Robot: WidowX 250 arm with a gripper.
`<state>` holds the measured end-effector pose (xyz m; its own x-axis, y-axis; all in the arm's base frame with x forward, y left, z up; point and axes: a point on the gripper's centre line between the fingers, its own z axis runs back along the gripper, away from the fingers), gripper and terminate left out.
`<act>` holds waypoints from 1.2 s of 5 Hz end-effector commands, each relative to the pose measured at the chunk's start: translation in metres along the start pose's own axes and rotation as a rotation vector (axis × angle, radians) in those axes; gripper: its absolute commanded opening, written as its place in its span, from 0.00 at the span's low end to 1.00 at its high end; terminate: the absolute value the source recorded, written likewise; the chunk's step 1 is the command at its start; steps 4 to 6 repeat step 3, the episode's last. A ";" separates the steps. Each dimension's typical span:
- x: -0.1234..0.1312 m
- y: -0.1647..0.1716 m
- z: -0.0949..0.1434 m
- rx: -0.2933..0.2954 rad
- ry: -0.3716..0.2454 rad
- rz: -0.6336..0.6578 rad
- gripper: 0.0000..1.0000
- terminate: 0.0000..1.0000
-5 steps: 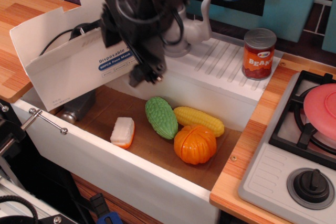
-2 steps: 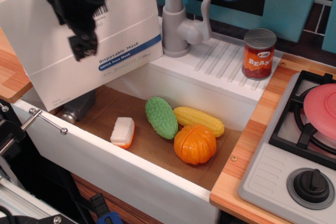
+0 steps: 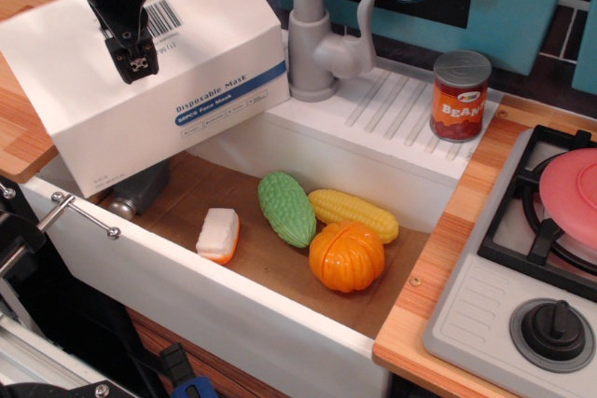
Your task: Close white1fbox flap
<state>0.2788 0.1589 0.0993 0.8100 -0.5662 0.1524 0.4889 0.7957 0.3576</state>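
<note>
The white1fbox (image 3: 140,132) is a large white box with a blue stripe and "Disposable Face Mask" print. It stands at the left end of the sink, against the wooden counter. Its flap (image 3: 219,20), a broad white panel carrying a barcode, lies down flat over the top of the box. My black gripper (image 3: 137,62) hangs over the left part of the flap with its fingertips together, touching or just above the panel. It holds nothing. The arm hides part of the flap's far left side.
A grey faucet (image 3: 312,34) stands right behind the box. The sink (image 3: 233,309) holds a white-and-orange block (image 3: 218,235), a green vegetable (image 3: 286,208), a corn cob (image 3: 354,214) and an orange pumpkin (image 3: 347,256). A beans can (image 3: 460,95) and a stove (image 3: 546,230) are at the right.
The flap has swung from standing open to lying flat over the box. My gripper has moved from the middle, near the faucet, up and left onto the flap.
</note>
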 end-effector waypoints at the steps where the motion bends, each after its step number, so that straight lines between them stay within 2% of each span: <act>1: 0.017 0.025 -0.021 -0.010 -0.087 0.034 1.00 0.00; 2: 0.016 0.025 -0.033 -0.022 -0.145 0.033 1.00 0.00; 3: 0.020 0.024 -0.028 -0.051 -0.092 0.055 1.00 1.00; 6: 0.020 0.024 -0.028 -0.051 -0.092 0.055 1.00 1.00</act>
